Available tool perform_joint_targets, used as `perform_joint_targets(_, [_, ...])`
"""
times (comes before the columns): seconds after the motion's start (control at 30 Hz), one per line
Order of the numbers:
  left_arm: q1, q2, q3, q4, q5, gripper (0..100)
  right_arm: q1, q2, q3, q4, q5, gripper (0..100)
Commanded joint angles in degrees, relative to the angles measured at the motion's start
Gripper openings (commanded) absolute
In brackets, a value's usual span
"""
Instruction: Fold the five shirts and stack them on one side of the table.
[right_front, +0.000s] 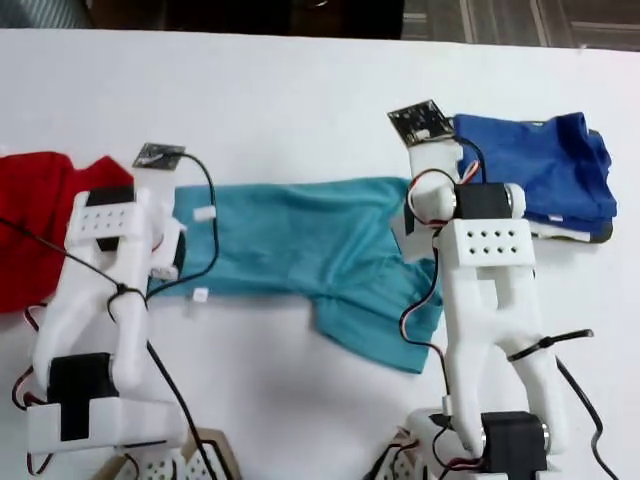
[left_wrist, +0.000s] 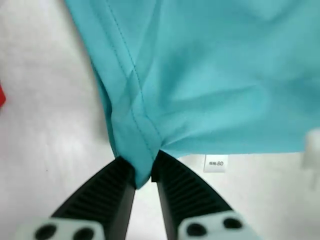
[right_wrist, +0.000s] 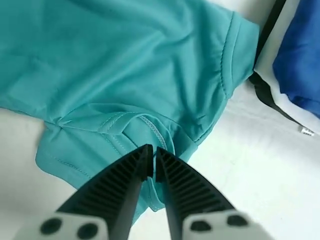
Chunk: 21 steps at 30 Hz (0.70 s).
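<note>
both grippers pinch the teal shirt ends

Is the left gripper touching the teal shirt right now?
Touching. The left wrist view shows the left gripper shut on a bunched edge of the teal shirt, the fabric pinched between its two black fingers.

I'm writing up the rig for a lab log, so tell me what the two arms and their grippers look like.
The left arm and right arm are white printed shells with black motor blocks and plates dotted with holes. Thin black cables and red-and-white wires loop along them. The left gripper and right gripper have black ribbed fingers on white bases.
</note>
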Motion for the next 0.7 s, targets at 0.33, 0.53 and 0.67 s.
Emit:
perform_joint_targets(0.33, [-3.6, 3.5, 2.0, 0.0, -5.1, 16, 0.0, -2.9, -0.3, -0.7, 0.6, 2.0])
perform_joint_targets(0.53, [-3.6, 3.1, -4.0, 5.2, -4.7, 23, 0.0, -2.9, -0.3, -0.4, 0.6, 2.0])
perform_joint_targets(0.67, [-3.4, 0.6, -17.0, 13.3, -2.5, 23, 0.0, -2.9, -0.3, -0.4, 0.6, 2.0])
